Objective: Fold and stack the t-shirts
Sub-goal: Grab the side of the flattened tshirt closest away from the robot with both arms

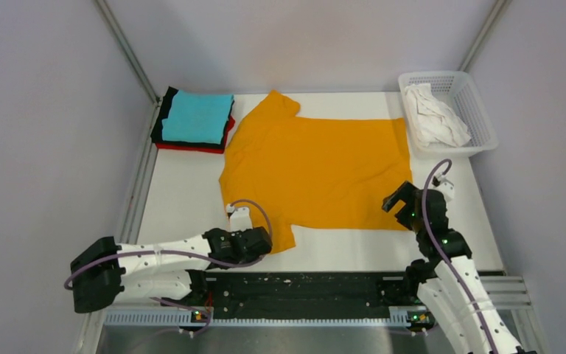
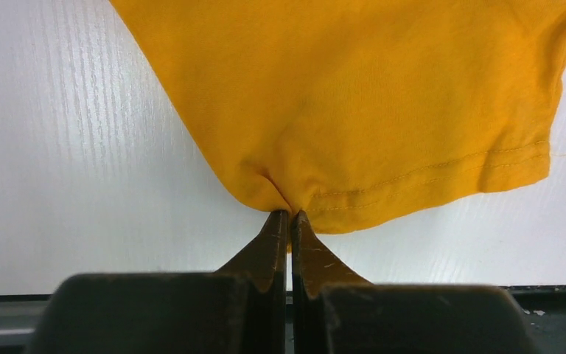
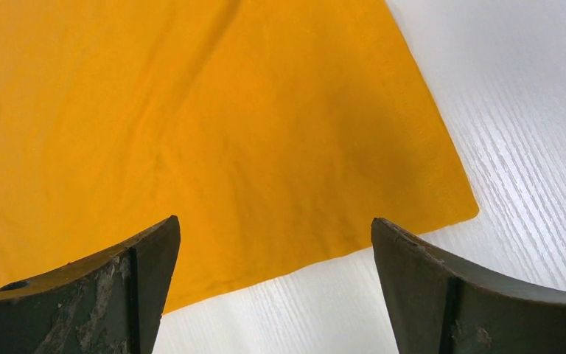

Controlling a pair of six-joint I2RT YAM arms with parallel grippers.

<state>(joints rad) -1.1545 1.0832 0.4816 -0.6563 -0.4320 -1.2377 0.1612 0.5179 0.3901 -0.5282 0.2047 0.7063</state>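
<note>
Nearest the lens in the left wrist view, the left gripper (image 2: 290,215) has its jaws pressed together on a pinch of the orange-yellow t-shirt (image 2: 354,96). It has the near sleeve by its hemmed edge, and the cloth puckers where the tips bite.

From above, that shirt lies flat on the white table (image 1: 184,199). Its long axis runs left to right, with the collar toward the left arm and the bottom hem toward the right arm. The right gripper (image 3: 274,225) hangs with its jaws spread wide and nothing between them, just over the shirt's near right hem corner. The corner shows a little ahead and to the right of the gap between its fingers, so the right arm is plainly the nearer one for that end.

I judge the coming move to be a lengthwise fold. The right arm would drop onto that corner and close, then both arms would carry the near edge away toward the far edge.

Beyond the far edge sit two things to mind. At far left is the folded stack (image 1: 194,120), cyan on top of black and red, just beside the shirt's shoulder. At far right is the mesh basket (image 1: 479,99), holding a crumpled white t-shirt (image 1: 433,118). Neither lies across the fold's path — the cloth between the arms is bare.
</note>
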